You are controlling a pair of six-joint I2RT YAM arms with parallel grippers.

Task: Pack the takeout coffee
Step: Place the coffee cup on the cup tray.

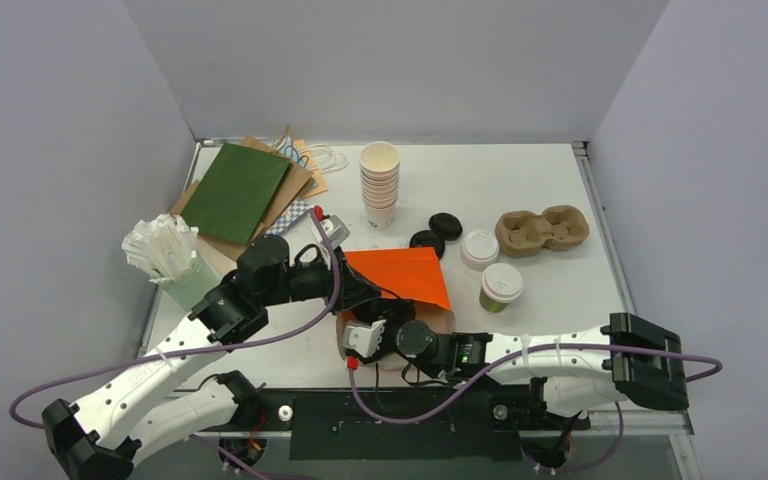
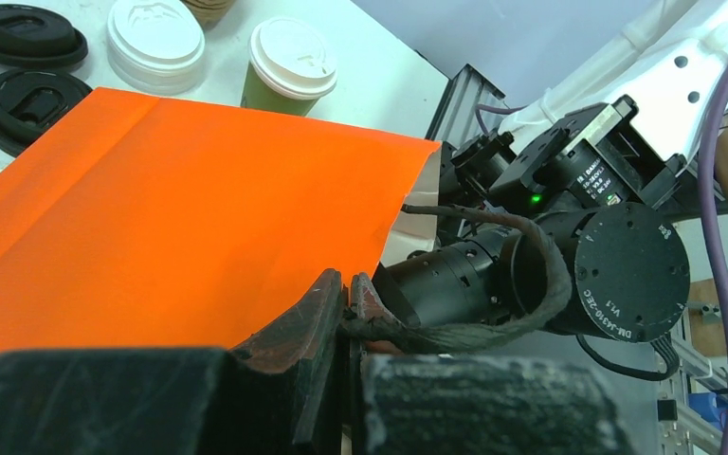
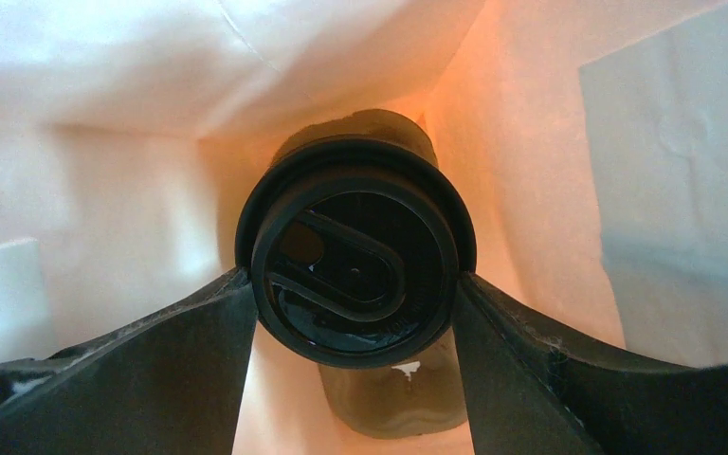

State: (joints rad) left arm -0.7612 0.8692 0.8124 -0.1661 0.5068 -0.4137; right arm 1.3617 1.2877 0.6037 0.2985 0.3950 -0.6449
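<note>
- In the right wrist view, the black-lidded cup (image 3: pixel 355 275) shows its lid face-on, so its sides are almost wholly hidden. The right gripper (image 3: pixel 353 284) clamped on it runs off the bottom edge.
- From above, that gripper's tips and the cup are hidden inside the mouth of the orange bag (image 1: pixel 405 275).
- In the left wrist view, the left gripper (image 2: pixel 349 289), pinched on the bag's edge, is dark, blurred and cut off below.
- There, the bag hides the lower part of the white-lidded cup (image 2: pixel 292 62), and the top edge clips the loose white lid (image 2: pixel 156 38).
</note>
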